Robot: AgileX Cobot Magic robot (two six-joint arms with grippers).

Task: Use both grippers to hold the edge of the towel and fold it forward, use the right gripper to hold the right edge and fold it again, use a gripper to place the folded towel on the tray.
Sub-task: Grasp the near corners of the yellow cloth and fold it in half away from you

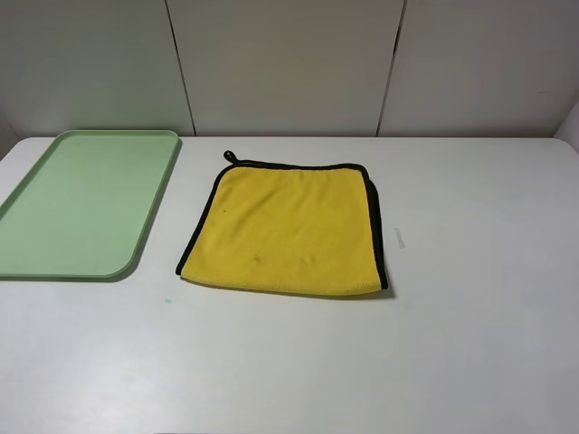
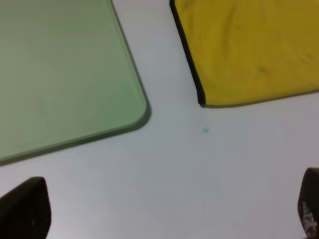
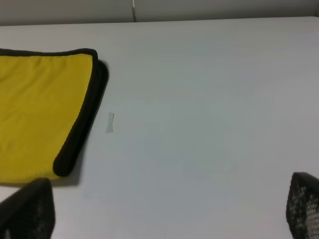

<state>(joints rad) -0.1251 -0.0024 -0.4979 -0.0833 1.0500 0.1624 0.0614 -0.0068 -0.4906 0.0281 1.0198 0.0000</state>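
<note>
"Looking down from the high camera, where is the towel [image 1: 285, 228] found?"

"It is laid flat near the middle of the table [image 1: 452, 353], already folded once. A bare yellow fold is seen along its six o'clock side, and doubled black trim along its three o'clock side. The edge of the towel [image 1: 195, 226] is traced in black at nine o'clock, and the corner loop [image 1: 230, 156] is set at eleven."

"And the tray [image 1: 54, 181]?"

"It is placed at nine o'clock from the towel, near it but not touching."

"How is the left gripper [image 2: 167, 208] held?"

"It is shown only in its wrist view, jaws spread wide over bare table. A tray corner and a towel corner are seen beyond it. The right gripper [image 3: 164, 206] is likewise spread wide, with nothing gripped and the doubled trim ahead of it."

"Is anything else noted?"

"A teal speck [image 1: 167, 300] is seen at eight o'clock from the towel, and a pale scrap [image 1: 399, 237] at three."
</note>
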